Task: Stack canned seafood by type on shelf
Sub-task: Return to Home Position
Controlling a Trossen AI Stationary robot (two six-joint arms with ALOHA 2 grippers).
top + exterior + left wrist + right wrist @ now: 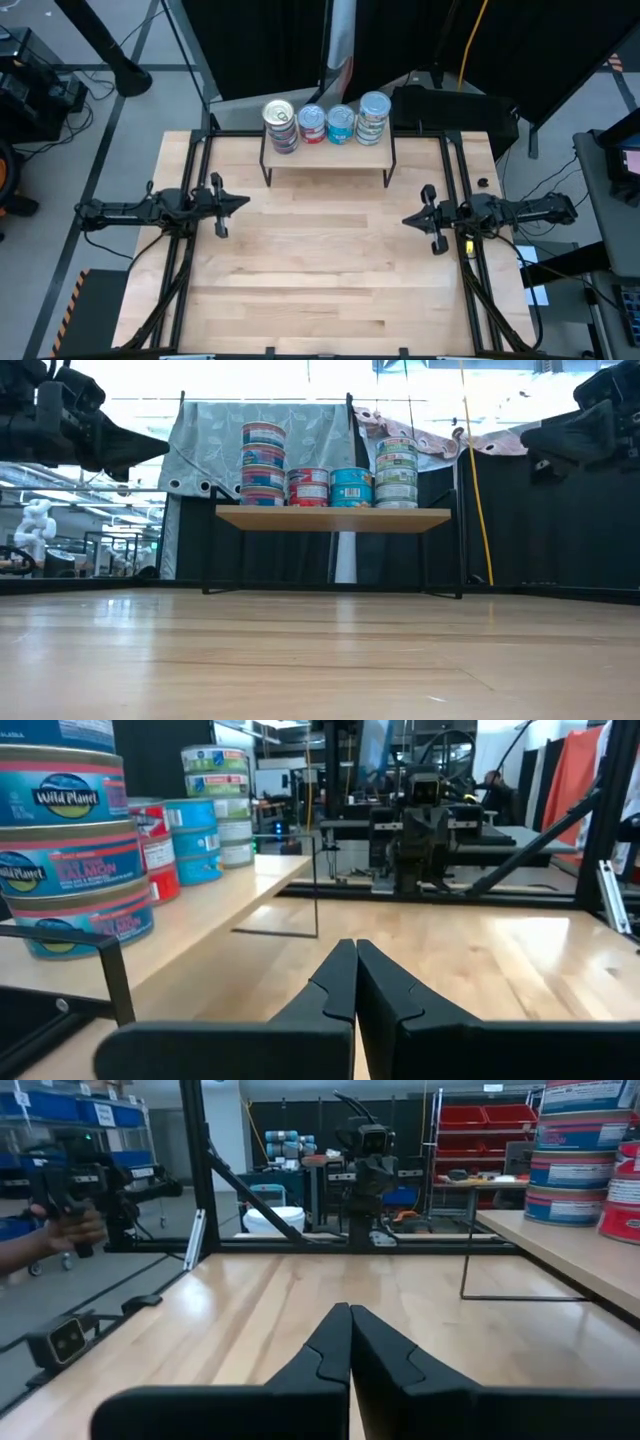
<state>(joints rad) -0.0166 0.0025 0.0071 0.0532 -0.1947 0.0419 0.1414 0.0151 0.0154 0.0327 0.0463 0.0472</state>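
At both sides of the table (320,290), left gripper (243,203) and right gripper (406,220), each pressed together and holding nothing, facing each other; well behind them, tins (325,122) standing in four stacks side by side on the shelf (330,153).

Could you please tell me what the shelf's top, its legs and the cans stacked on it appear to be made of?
The shelf top looks like light wood with a matte, pale tan surface. Its legs seem to be thin black metal rod, probably painted. The cans appear to be metal tins with glossy printed labels; silvery rims show between the stacked ones.
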